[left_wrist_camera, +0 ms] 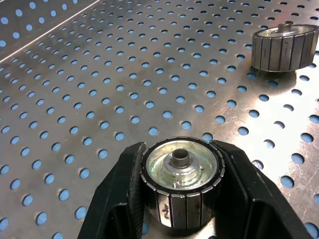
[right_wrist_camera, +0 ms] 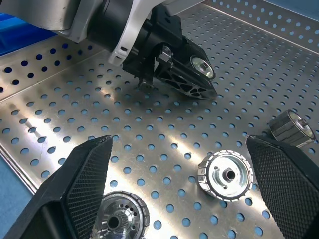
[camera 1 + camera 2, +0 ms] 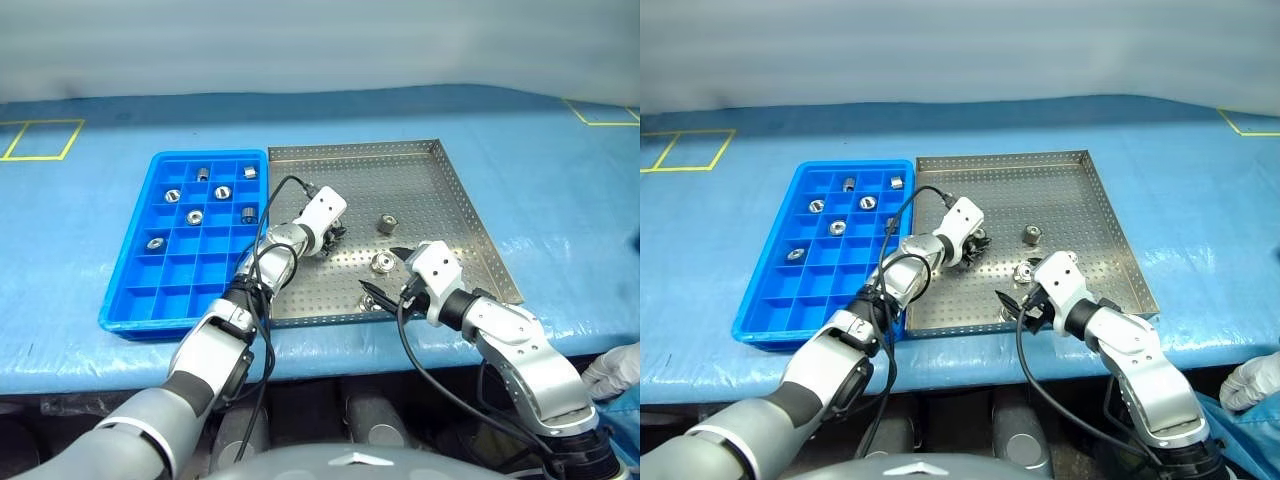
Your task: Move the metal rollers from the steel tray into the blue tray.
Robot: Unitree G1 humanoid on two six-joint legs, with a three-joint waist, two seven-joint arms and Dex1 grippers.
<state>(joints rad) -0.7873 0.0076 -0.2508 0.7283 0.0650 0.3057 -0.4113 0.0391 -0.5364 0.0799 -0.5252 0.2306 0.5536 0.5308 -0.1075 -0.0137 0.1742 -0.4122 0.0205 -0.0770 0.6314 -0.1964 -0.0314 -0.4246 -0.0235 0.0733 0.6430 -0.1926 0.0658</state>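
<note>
Right gripper point(image 3: 382, 270): hovering at the near edge of the steel tray, fingers spread wide, though not fully, nothing between them.
Rollers near right gripper: two are lying flat between its spread fingers, one point(image 2: 225, 175) toward the far finger, one point(image 2: 120, 216) at the near edge by the other finger.
Left gripper point(image 1: 182, 189): sitting low at about 9 o'clock of the tray centre, both black fingers pressing the sides of one roller.
Held roller point(image 1: 181, 181): standing on end between the fingers, hollow hub facing up; contact with the floor cannot be told.
Loose rollers in steel tray point(image 3: 470, 225): three are counted, namely the two by the right gripper and one point(image 3: 386, 224) standing upright near the tray centre, at 3 o'clock of the left gripper.
Steel tray total: four rollers, counting the gripped one.
Blue tray point(image 3: 135, 290): lying just beside the steel tray at its 9 o'clock, rims touching or nearly so.
Rollers in blue tray: seven are sitting one per compartment in the far half, for example one point(image 3: 195, 217); the near rows are holding none.
</note>
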